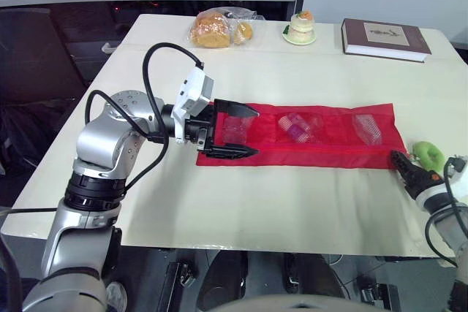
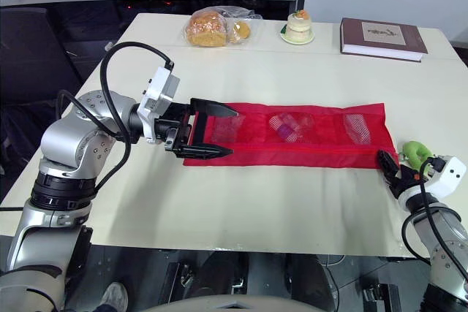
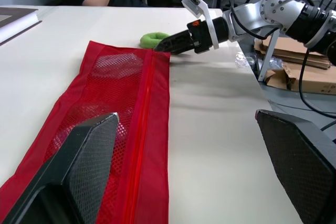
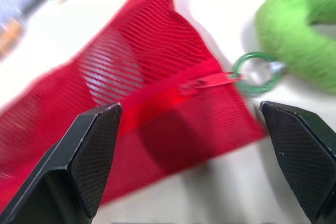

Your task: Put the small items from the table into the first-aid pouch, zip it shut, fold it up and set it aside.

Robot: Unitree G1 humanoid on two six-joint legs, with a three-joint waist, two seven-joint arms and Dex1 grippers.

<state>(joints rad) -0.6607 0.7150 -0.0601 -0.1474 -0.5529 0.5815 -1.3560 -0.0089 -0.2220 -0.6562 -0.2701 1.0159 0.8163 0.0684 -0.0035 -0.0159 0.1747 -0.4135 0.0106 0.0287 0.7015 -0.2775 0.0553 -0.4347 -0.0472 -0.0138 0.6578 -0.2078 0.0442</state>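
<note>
— Pouch [image 1: 322, 137]?
— Flat, unfolded, mid-bench [image 1: 292, 210]. Thin red mesh + cloth: light, floppy, prob. bunches if dragged. Small items [image 1: 298, 128] inside mesh pockets.
— Where to grab?
— Zip pull [image 4: 210, 82] w/ green ring [image 4: 257, 73], right end, just beside green loop [image 1: 428, 153]. Tiny, maybe slippery; pinch the tab itself.
— Pincers?
— Left pincer [image 1: 256, 133] released, spread wide over left end; good for pinning cloth. Right pincer [image 4: 189, 107] released too, aimed at pull, gripping nothing.
</note>
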